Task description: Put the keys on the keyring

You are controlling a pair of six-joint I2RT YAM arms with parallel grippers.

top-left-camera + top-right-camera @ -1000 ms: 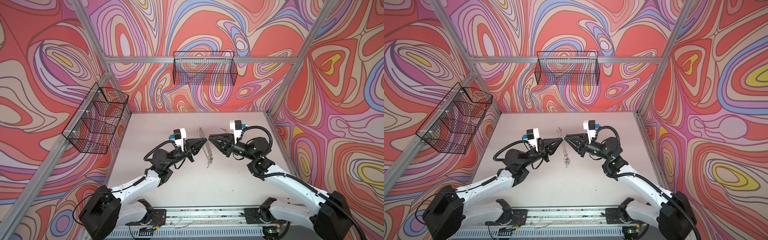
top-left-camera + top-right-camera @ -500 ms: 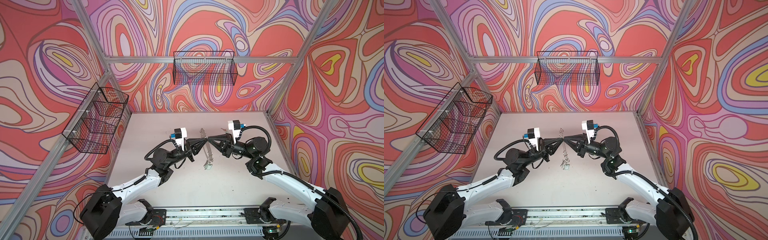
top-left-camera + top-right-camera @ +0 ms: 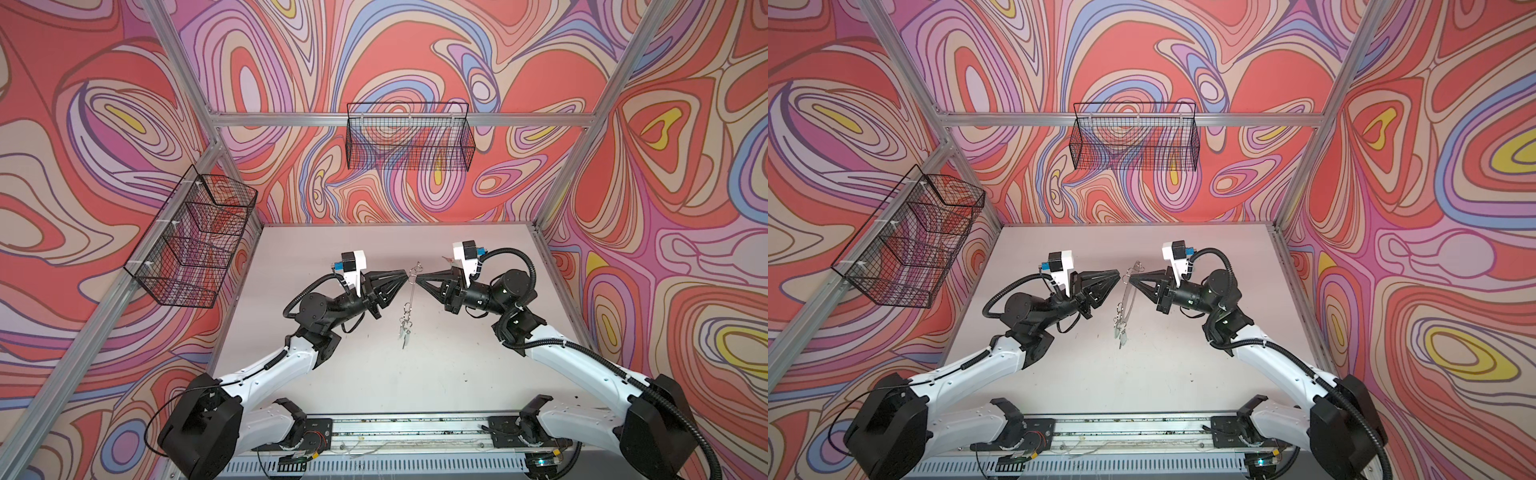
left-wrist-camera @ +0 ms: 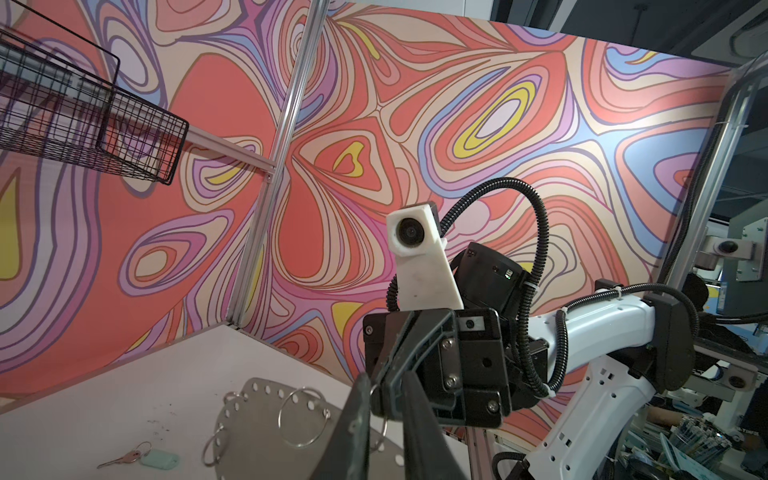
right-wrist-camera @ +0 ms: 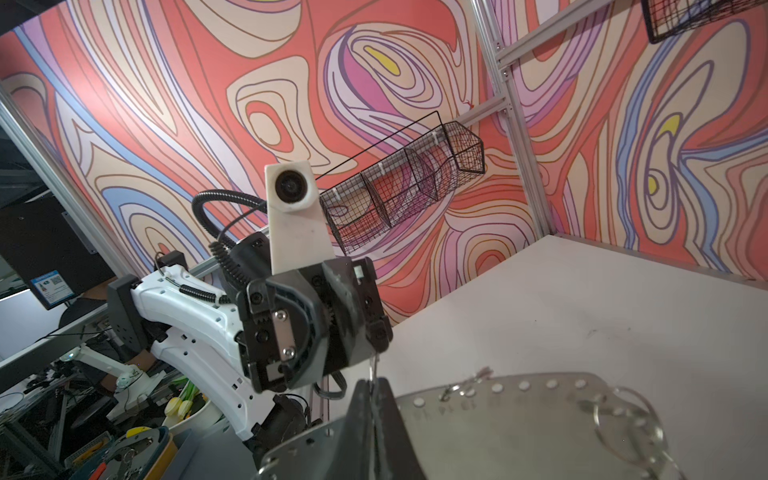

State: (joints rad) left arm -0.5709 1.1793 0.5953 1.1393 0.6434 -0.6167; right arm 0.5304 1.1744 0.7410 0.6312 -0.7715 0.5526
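The keyring point(image 3: 411, 286) point(image 3: 1128, 291) hangs edge-on between the two grippers above the table. In the wrist views it is a grey plate point(image 4: 257, 415) point(image 5: 519, 424) with rim holes and wire loops. My right gripper point(image 3: 418, 279) point(image 5: 374, 415) is shut on its upper rim. My left gripper point(image 3: 404, 274) point(image 4: 386, 415) faces it tip to tip, jaws slightly apart and a small gap short of the right fingertips. Keys point(image 3: 404, 332) point(image 3: 1120, 334) dangle at the plate's lower end. A key with a mint tag point(image 4: 141, 457) shows beside the plate; hanging or lying, I cannot tell.
A black wire basket point(image 3: 409, 137) hangs on the back wall and another point(image 3: 195, 237) on the left wall. The pale table point(image 3: 457, 357) is framed by aluminium posts, with the arms' base rail point(image 3: 407, 428) along its front edge.
The right gripper has closed on the keyring's upper rim. The left gripper's jaws have parted slightly and its tip has eased off the plate, which now hangs from the right gripper.
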